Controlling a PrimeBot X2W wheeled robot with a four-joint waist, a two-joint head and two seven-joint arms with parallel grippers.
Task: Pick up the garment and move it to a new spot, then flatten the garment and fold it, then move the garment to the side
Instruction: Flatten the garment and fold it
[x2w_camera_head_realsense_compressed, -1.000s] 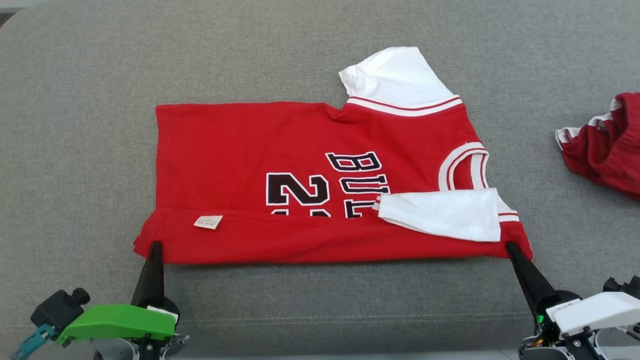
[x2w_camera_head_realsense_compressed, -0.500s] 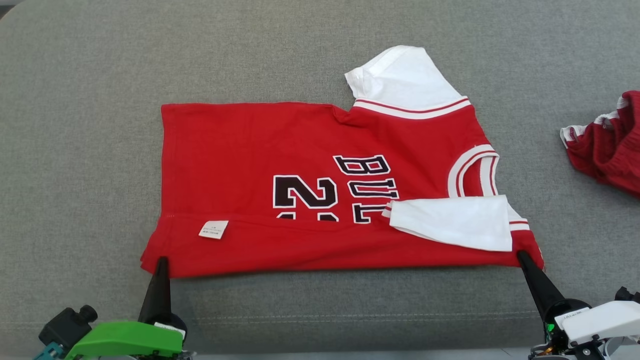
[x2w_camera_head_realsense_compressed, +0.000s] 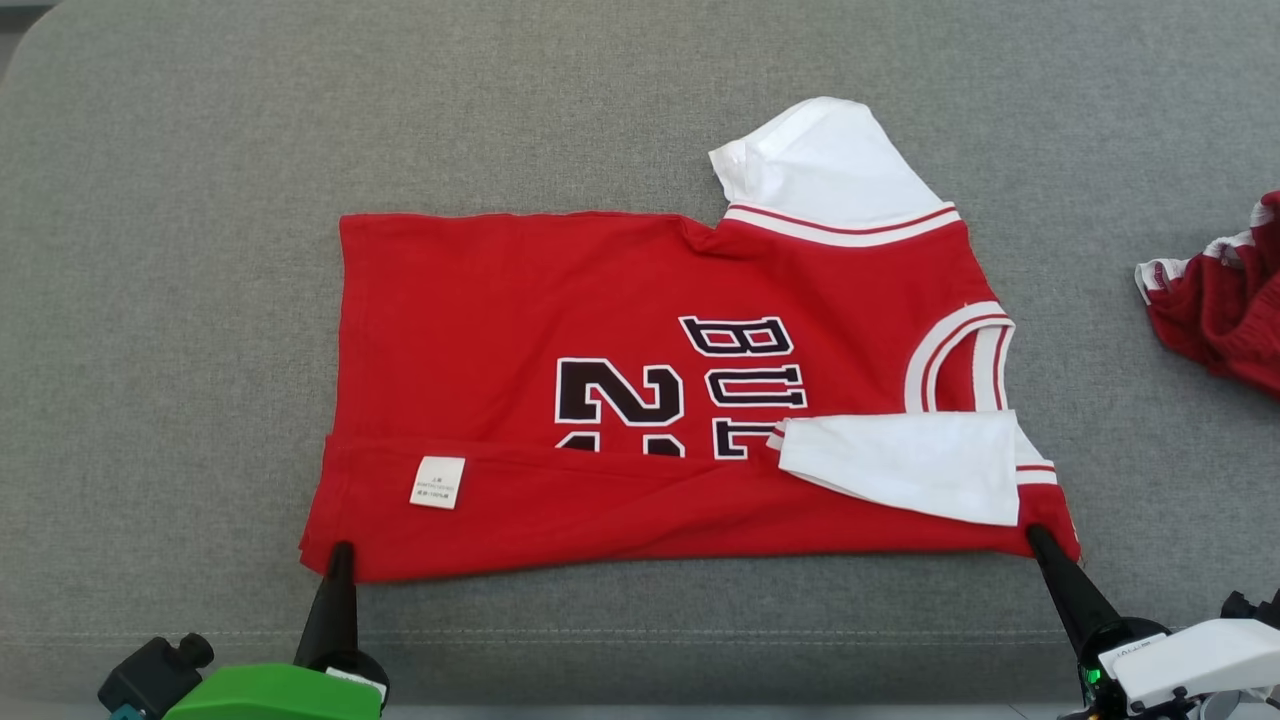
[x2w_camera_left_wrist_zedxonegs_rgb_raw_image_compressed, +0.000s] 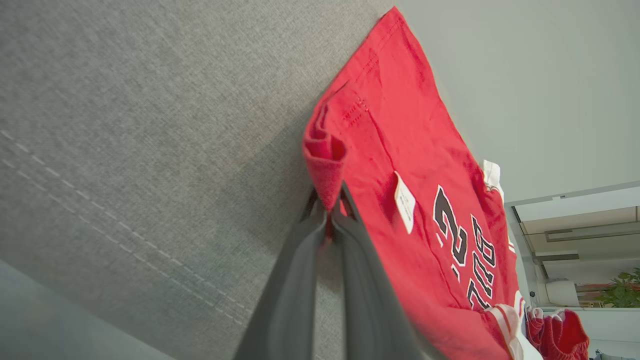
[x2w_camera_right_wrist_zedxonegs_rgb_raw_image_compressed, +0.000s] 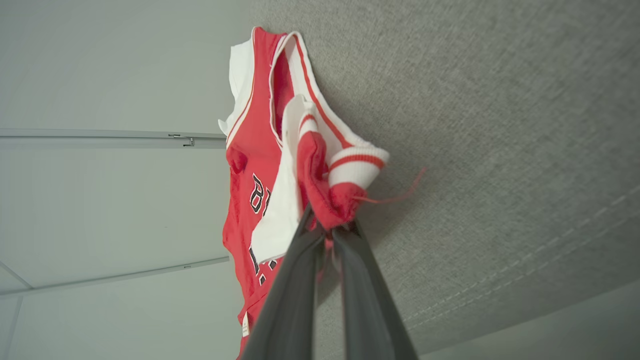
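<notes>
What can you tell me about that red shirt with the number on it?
The red jersey looks like soft cotton knit, with short white sleeves, white-and-red striped trim at neck and armholes, and dark white-edged lettering. It lies spread on the grey fabric surface, its near edge folded over, showing a white care label and one sleeve tucked on top. The left pincer and right pincer each pinch a near corner.

Red-and-white jersey (x2w_camera_head_realsense_compressed: 640, 400), partly folded, flat on grey cushion (x2w_camera_head_realsense_compressed: 200, 300)

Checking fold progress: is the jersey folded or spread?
Partly folded: the jersey has its near edge and white sleeve turned over the front, covering lettering.
</notes>
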